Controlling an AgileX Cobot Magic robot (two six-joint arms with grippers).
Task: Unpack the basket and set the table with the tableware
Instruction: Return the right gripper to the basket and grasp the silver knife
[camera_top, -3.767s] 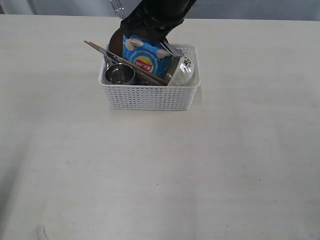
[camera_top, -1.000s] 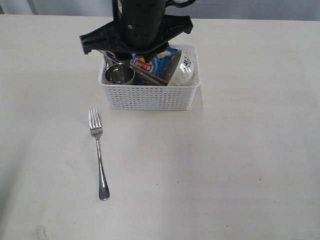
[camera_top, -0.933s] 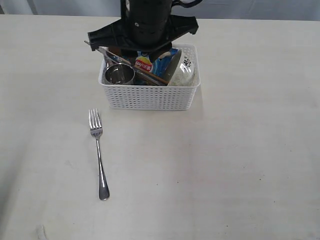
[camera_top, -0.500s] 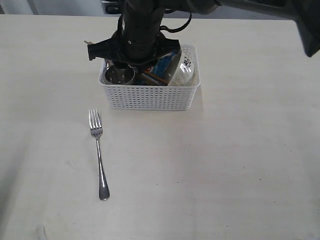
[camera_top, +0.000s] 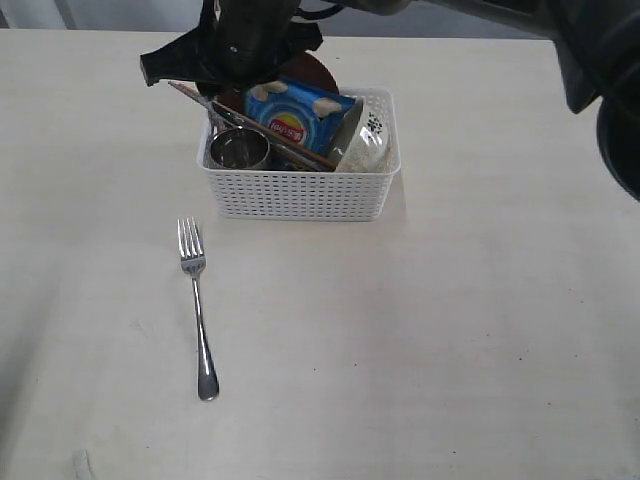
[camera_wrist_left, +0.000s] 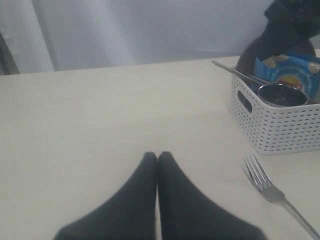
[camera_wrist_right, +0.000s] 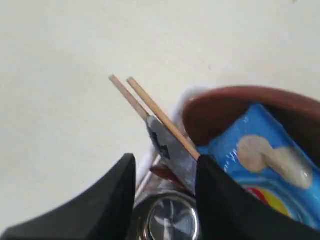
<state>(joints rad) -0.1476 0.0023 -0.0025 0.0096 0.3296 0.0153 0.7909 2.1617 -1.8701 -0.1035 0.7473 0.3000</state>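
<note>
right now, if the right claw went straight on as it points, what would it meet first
Likely the knife, which lies beside the chopsticks between the open jaws of the right claw; depth is unclear.

The only printed mark on show is sitting on the blue chip bag (camera_top: 300, 112), which is standing in the basket (camera_top: 300, 195): a round yellow emblem (camera_top: 287, 126) crossed by a red band is carrying small white lettering, and that lettering is coming out small and soft in the exterior view but can be read as "Lay's". In the left wrist view the bag (camera_wrist_left: 292, 72) is showing the same emblem only as a blur, and in the right wrist view the bag (camera_wrist_right: 260, 165) is showing just the emblem's red and yellow edge, with no letters legible
</note>
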